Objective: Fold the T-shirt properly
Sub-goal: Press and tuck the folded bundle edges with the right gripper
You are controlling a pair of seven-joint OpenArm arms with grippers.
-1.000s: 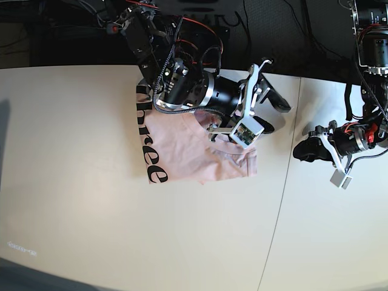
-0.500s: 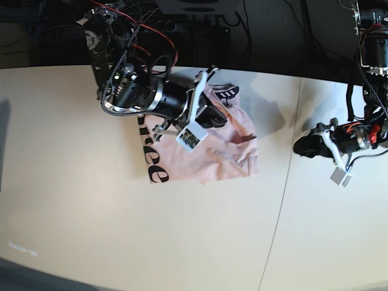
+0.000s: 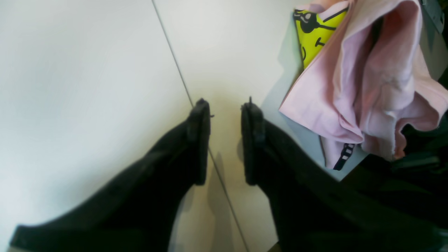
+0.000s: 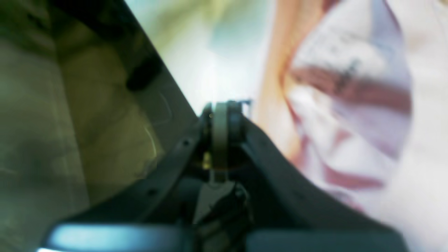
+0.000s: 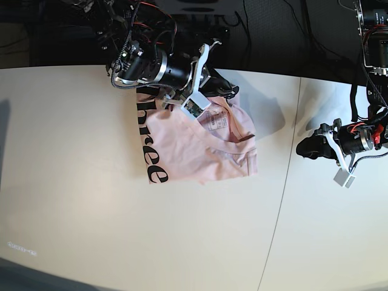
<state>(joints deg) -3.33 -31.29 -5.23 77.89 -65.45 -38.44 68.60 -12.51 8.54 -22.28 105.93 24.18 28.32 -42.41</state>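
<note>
Pink T-shirt (image 5: 200, 148) lies partly folded near the table's (image 5: 91, 212) far edge (black lettering along its left side). Right gripper (image 5: 215, 85) hovers clenched over its far edge; left gripper (image 3: 225, 105) hangs parted and empty near the right edge.

L gripper (image 3: 225, 140) bottom centre, jaws apart, empty, over table (image 3: 87, 70) seam. T-shirt (image 3: 367, 87) bunched upper right, yellow graphic (image 3: 313, 33) showing.

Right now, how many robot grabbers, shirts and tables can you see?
Robot grabbers: 2, the left gripper and the right gripper
Shirts: 1, the pink T-shirt
Tables: 1, the pale table, with a thin seam running down it
Total: 4
</note>
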